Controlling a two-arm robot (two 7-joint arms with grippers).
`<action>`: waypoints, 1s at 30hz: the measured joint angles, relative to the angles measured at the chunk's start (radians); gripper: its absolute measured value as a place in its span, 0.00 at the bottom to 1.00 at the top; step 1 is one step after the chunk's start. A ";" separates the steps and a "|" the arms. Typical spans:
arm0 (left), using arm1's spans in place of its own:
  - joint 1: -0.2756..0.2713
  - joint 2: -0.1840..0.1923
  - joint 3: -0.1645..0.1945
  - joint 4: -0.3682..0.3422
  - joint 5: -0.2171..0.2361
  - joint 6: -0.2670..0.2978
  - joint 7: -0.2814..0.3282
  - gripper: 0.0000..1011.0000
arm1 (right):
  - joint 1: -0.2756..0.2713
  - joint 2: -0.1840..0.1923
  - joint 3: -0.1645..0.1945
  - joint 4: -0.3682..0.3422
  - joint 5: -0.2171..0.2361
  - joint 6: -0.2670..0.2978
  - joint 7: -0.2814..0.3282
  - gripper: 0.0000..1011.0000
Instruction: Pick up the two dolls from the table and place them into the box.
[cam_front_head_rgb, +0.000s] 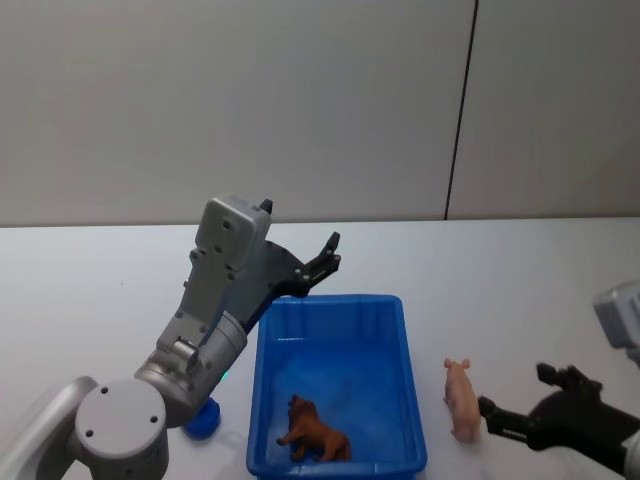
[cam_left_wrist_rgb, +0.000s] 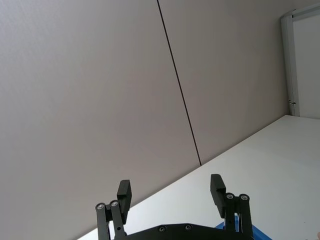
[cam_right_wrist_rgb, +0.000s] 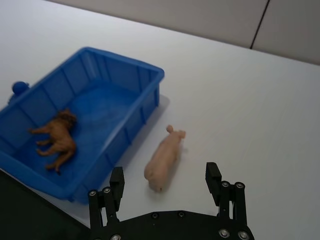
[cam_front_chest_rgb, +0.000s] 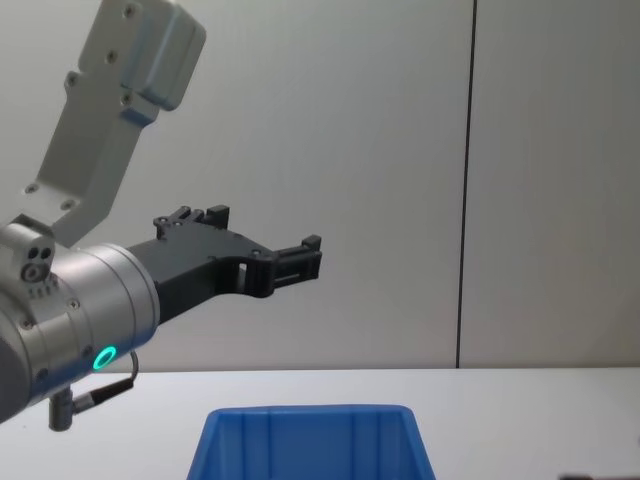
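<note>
Right end effector (cam_right_wrist_rgb: 165, 175): spread wide, empty, low over tabletop (cam_front_head_rgb: 520, 280), just short of pink pig doll (cam_right_wrist_rgb: 162, 159). Pig lies on tabletop just beside box (cam_front_head_rgb: 330, 305). Brown doll (cam_right_wrist_rgb: 57, 140): inside box, near end. Left end effector (cam_left_wrist_rgb: 170, 186): wide, empty, raised above far rim. Status: one doll placed, one left.

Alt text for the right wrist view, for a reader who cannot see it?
The open right gripper points at a pink pig doll lying on the white table beside the blue box; a brown animal doll lies inside it.
</note>
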 joint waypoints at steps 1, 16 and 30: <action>0.000 0.000 0.000 0.000 0.000 0.000 0.000 0.99 | -0.005 0.002 0.001 0.000 -0.001 0.001 -0.006 0.99; 0.000 0.000 0.000 0.000 0.000 0.000 0.000 0.99 | -0.014 -0.013 -0.024 0.075 -0.059 -0.005 -0.019 0.99; 0.000 0.000 0.000 0.000 0.000 0.000 0.000 0.99 | 0.079 -0.095 -0.076 0.233 -0.161 -0.063 0.019 0.99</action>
